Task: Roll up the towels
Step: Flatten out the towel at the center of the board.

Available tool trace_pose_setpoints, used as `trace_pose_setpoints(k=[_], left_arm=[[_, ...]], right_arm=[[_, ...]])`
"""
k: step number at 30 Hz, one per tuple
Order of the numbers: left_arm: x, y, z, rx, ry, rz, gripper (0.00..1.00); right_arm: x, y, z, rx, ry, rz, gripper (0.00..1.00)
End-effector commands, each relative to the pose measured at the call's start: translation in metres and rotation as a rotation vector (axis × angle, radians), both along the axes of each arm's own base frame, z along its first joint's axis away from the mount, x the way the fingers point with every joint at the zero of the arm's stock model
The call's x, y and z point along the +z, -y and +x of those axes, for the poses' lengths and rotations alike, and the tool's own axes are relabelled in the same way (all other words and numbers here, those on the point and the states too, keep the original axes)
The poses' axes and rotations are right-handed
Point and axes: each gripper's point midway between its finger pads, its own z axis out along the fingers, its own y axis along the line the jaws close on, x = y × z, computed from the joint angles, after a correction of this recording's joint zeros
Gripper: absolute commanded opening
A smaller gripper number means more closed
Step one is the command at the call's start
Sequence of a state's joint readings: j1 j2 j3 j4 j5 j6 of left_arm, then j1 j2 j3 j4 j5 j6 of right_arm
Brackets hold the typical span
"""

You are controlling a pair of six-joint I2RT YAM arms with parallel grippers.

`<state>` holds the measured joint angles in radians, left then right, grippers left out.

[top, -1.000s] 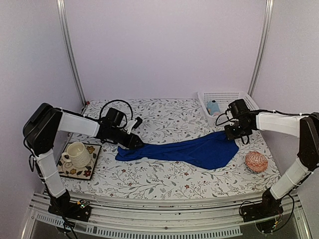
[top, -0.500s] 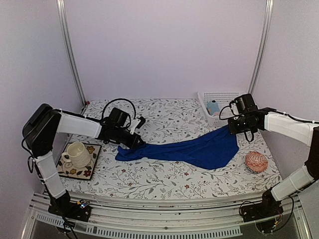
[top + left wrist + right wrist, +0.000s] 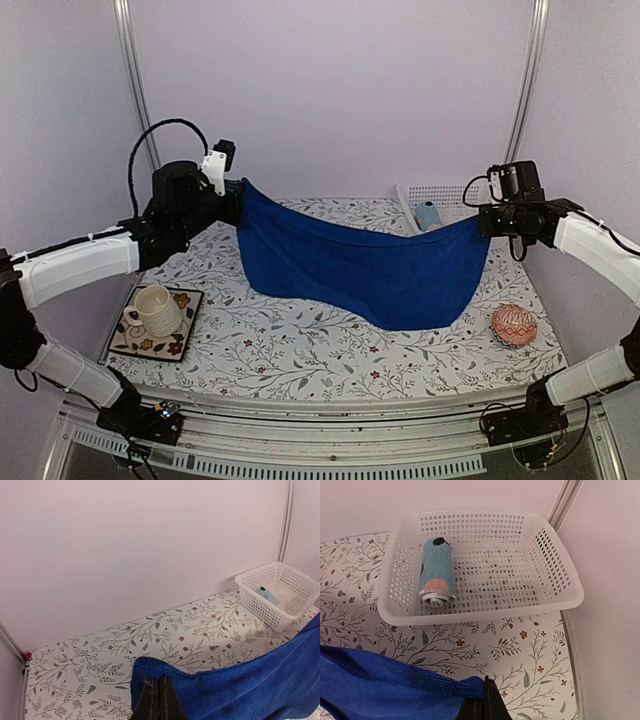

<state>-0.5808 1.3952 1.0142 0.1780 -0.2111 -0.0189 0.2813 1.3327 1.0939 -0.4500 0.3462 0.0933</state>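
The long royal-blue towel (image 3: 370,265) hangs stretched in the air between both arms, sagging in the middle with its lowest fold just above the table. My left gripper (image 3: 238,190) is shut on its left corner (image 3: 150,672), high at the back left. At the right, my right gripper (image 3: 484,220) is shut on the other corner (image 3: 475,687). The smaller light-blue towel (image 3: 436,572), rolled into a short cylinder with an orange mark, lies inside the white basket (image 3: 555,565) at the back right (image 3: 428,215).
A pink-red patterned ball (image 3: 514,325) rests on the floral tablecloth near the right edge. A cup on a patterned tile (image 3: 152,312) sits at the front left. The white basket (image 3: 455,190) stands against the back wall, with a metal frame post beside it.
Both arms rose from table level, lifting the royal-blue towel off the cloth and spreading it between them. The left gripper closed on the towel's left corner before lifting.
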Motion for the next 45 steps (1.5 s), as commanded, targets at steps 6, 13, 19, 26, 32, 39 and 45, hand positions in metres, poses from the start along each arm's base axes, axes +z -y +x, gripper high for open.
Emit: trace_pose_setpoints(k=[6, 13, 19, 26, 32, 39, 45], left_arm=[[0.074, -0.049, -0.046, 0.147, 0.213, -0.109, 0.0], [0.078, -0.06, -0.095, 0.189, 0.199, -0.193, 0.0], [0.053, -0.072, -0.11, 0.287, 0.112, -0.239, 0.0], [-0.01, -0.064, -0.057, 0.427, -0.052, -0.084, 0.0], [-0.095, -0.068, 0.001, 0.49, -0.195, -0.015, 0.0], [-0.151, -0.066, 0.049, 0.527, -0.267, 0.087, 0.0], [-0.165, -0.064, 0.067, 0.529, -0.259, 0.089, 0.0]], right_arm=[[0.096, 0.013, -0.023, -0.022, 0.203, 0.035, 0.03], [0.125, -0.003, -0.065, 0.089, 0.256, 0.097, 0.02], [0.131, 0.004, -0.084, 0.056, 0.266, 0.081, 0.02], [0.056, 0.014, -0.03, -0.062, 0.094, -0.081, 0.02], [-0.024, 0.023, 0.023, -0.108, -0.075, -0.173, 0.02], [-0.076, 0.023, 0.06, -0.113, -0.169, -0.262, 0.02], [-0.08, 0.02, 0.064, -0.105, -0.156, -0.249, 0.02]])
